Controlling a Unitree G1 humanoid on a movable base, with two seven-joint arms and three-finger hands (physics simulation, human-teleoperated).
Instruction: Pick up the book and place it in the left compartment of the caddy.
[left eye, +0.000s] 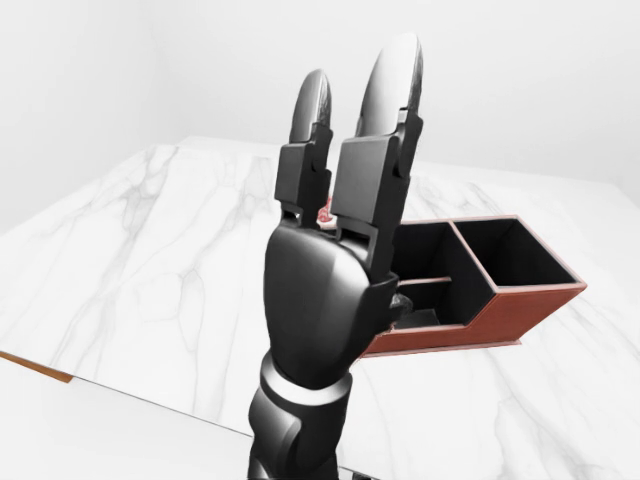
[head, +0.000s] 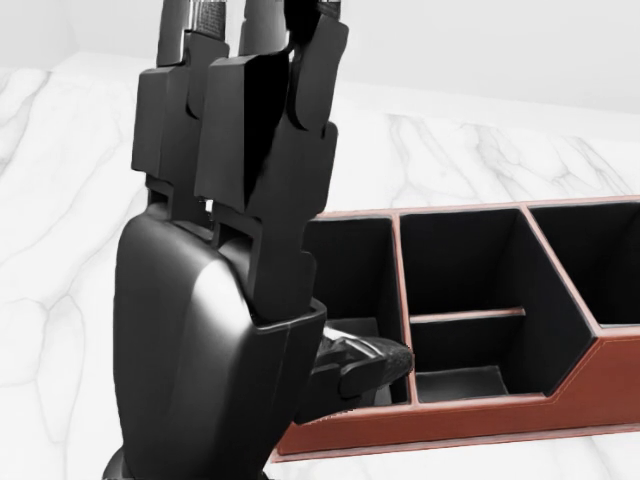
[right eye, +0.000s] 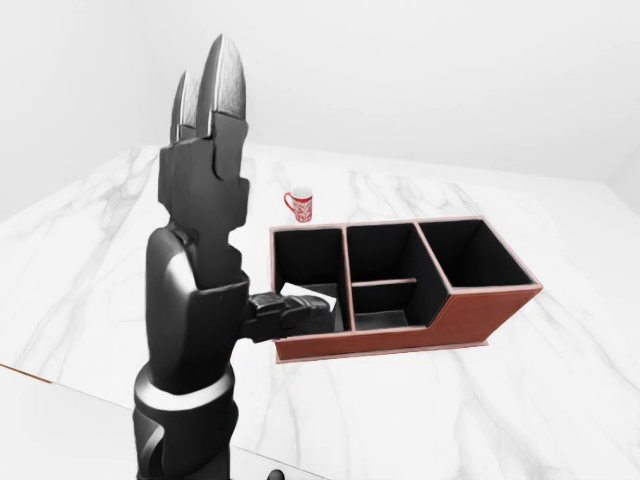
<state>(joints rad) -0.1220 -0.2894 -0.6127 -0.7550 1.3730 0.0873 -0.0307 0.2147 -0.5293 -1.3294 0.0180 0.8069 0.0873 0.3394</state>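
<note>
The left hand (right eye: 200, 270) stood raised close before the cameras, fingers straight and spread, holding nothing. The book (right eye: 312, 297) lay pale in the left compartment of the caddy (right eye: 470, 310) on the marble table (right eye: 90, 270), beside a red mug (right eye: 299, 204)

My left hand (right eye: 195, 300) is glossy black with silvery fingertips. The caddy (right eye: 470, 315) at the right-eye view's centre right is reddish-brown outside and black inside. The mug (right eye: 300, 205) above it is red with a white pattern and white interior. The table (right eye: 90, 260) is white marble, grey-veined.
</note>
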